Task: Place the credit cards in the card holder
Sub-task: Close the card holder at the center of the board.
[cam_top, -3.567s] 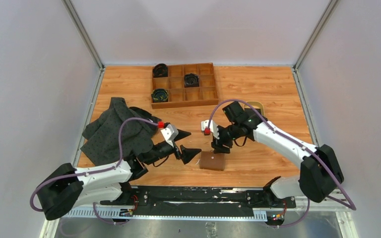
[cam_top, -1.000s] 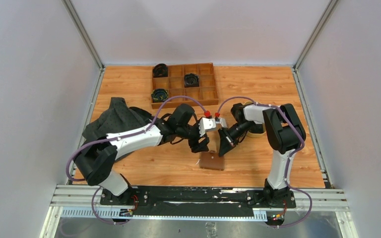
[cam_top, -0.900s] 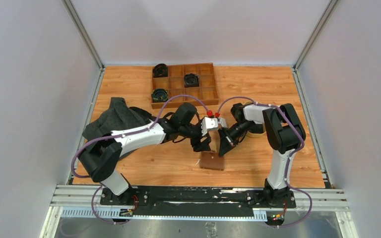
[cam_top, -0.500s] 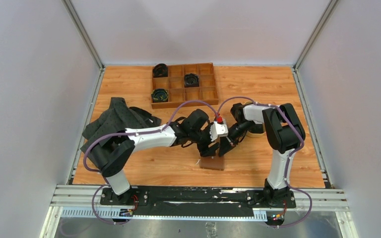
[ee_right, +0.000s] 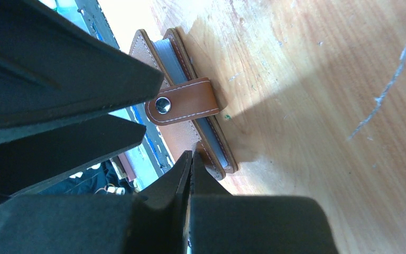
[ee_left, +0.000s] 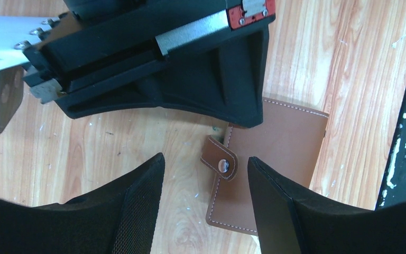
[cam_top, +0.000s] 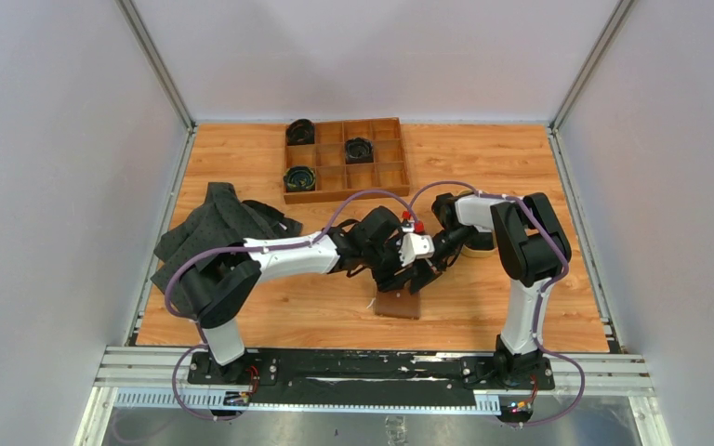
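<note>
Brown card holder (ee_left: 285, 143) below open L claw (ee_left: 206, 159); R claw (ee_right: 190, 154) shut.

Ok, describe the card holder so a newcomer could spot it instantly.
On the wooden table, look near the front edge at centre, right where both arms meet. The card holder is the small flat brown leather wallet with a snap strap, unlike the compartment tray or dark cloth.
</note>
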Robot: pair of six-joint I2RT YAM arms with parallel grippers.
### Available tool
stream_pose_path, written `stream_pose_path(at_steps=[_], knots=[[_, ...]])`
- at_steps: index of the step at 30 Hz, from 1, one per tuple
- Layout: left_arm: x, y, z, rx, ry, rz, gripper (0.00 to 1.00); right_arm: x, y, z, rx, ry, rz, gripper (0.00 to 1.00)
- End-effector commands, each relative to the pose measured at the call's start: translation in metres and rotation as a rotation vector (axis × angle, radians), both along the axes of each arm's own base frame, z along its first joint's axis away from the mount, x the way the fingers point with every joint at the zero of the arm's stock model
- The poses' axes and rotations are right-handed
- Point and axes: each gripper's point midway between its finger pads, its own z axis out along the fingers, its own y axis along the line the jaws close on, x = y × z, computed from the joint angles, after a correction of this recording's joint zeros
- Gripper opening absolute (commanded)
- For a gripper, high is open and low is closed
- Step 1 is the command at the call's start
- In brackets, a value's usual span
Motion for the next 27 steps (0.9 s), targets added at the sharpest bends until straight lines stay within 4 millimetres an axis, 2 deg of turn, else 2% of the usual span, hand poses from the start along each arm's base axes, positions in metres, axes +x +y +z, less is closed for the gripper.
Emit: stream_pose_path(at_steps=[1, 10, 13, 17, 19, 20, 22, 27], knots=[[-0.0019, 0.0021, -0.0064, 0.048, -0.014, -0.028, 0.63, 0.0026, -0.0038, -0.0194, -0.054, -0.039, 0.046, 0.0], [-0.002, 0.0015, -0.0135, 0.055, -0.026, -0.046, 0.63, 0.0019, -0.0043, -0.0211, -0.059, -0.033, 0.048, 0.0], [-0.0003, 0.0005, -0.0149, 0.058, -0.027, -0.042, 0.6, 0.0019, -0.0044, -0.0211, -0.06, -0.032, 0.048, 0.0], [-0.0004, -0.0007, -0.016, 0.065, -0.019, -0.048, 0.44, 0.0017, -0.0044, -0.021, -0.06, -0.031, 0.048, 0.0], [-0.0013, -0.0028, -0.0148, 0.063, -0.011, -0.057, 0.27, 0.0018, -0.0045, -0.0208, -0.06, -0.033, 0.048, 0.0], [-0.002, -0.0034, -0.0149, 0.063, -0.006, -0.06, 0.14, 0.0015, -0.0047, -0.0209, -0.061, -0.032, 0.048, 0.0], [-0.0032, -0.0046, -0.0127, 0.052, 0.003, -0.061, 0.03, 0.0016, -0.0047, -0.0213, -0.061, -0.031, 0.048, 0.0], [-0.0034, -0.0035, -0.0096, 0.024, 0.041, -0.053, 0.0, 0.0016, -0.0051, -0.0221, -0.064, -0.032, 0.05, 0.0]])
